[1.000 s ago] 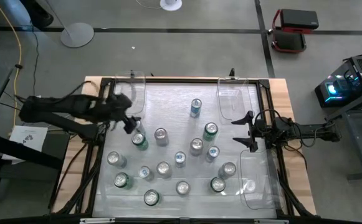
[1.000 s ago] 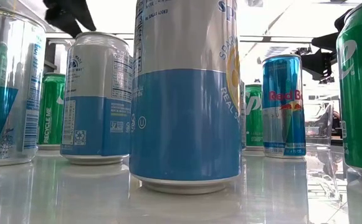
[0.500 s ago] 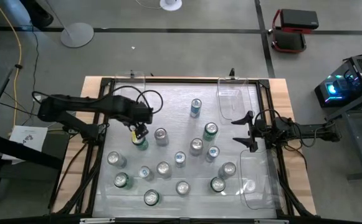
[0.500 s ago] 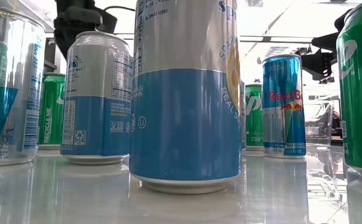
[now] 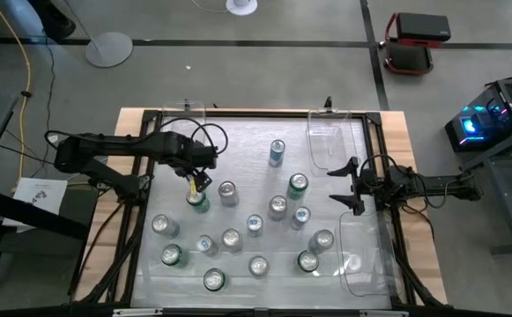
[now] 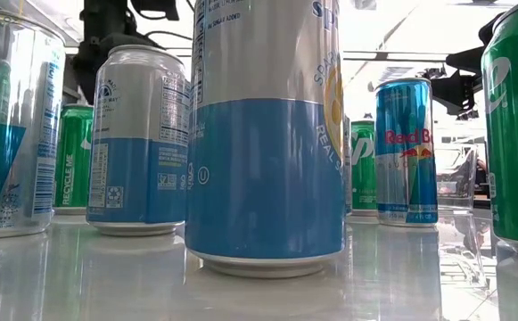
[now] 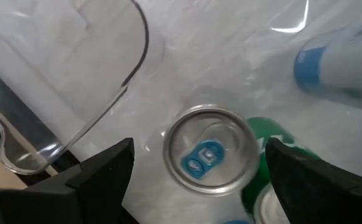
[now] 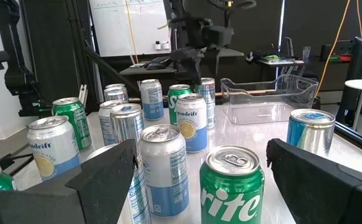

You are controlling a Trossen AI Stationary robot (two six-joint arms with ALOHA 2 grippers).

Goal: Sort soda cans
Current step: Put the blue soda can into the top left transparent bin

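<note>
Hovering now: left gripper [image 5: 196, 182] swung in from table edge, jaws spread | blue-tabbed can [image 5: 197, 200] directly beneath, between fingers, ungrasped | right gripper [image 5: 351, 186] parked agape beside bins | first pick imminent, nothing sorted

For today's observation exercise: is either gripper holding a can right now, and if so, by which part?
Nothing is held. The left gripper hangs open above a blue-tabbed can; the right gripper waits open near the bins, clear of any can.
</note>
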